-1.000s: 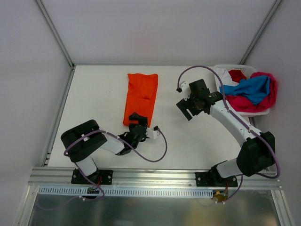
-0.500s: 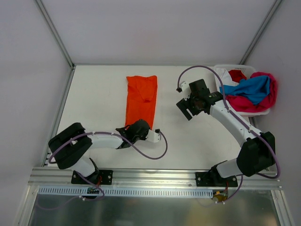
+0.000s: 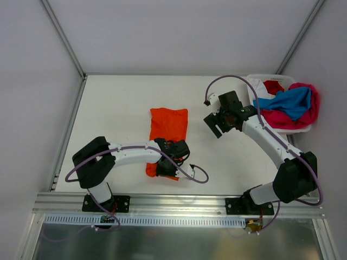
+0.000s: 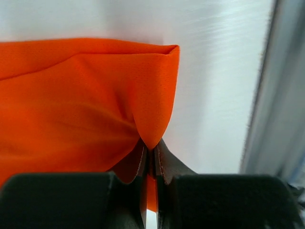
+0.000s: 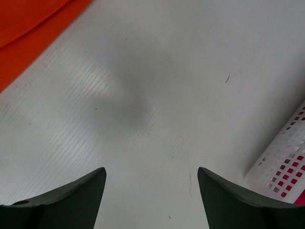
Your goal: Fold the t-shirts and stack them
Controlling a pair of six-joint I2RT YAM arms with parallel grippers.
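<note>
A flat white counter (image 3: 114, 108), bounded by pale walls and grey metal rails, is seen from above. At its far right corner a white perforated plastic basket (image 3: 282, 77) is set. T-shirts are heaped in it and over its rim. A bright blue cloth t-shirt (image 3: 290, 102) is laid across the top. A magenta-pink cloth t-shirt (image 3: 308, 116) is draped over the right and near sides. A red cloth t-shirt (image 3: 274, 86) and a white cloth t-shirt (image 3: 258, 88) are tucked in at the far left.

A vivid orange cloth t-shirt (image 3: 169, 123) is laid near the middle of the counter, well apart from the basket, gathered into a narrow strip. Its near end is bunched under the left arm.

That near end is gripped by the left pincer (image 3: 167, 162). In the left wrist view a folded corner of the orange cloth is seen pinched between the two fingers, which are pressed together on the fabric.

The right pincer (image 3: 217, 125) is held over bare counter between the orange shirt and the basket. Its fingers are spread wide and nothing is held between them.
</note>
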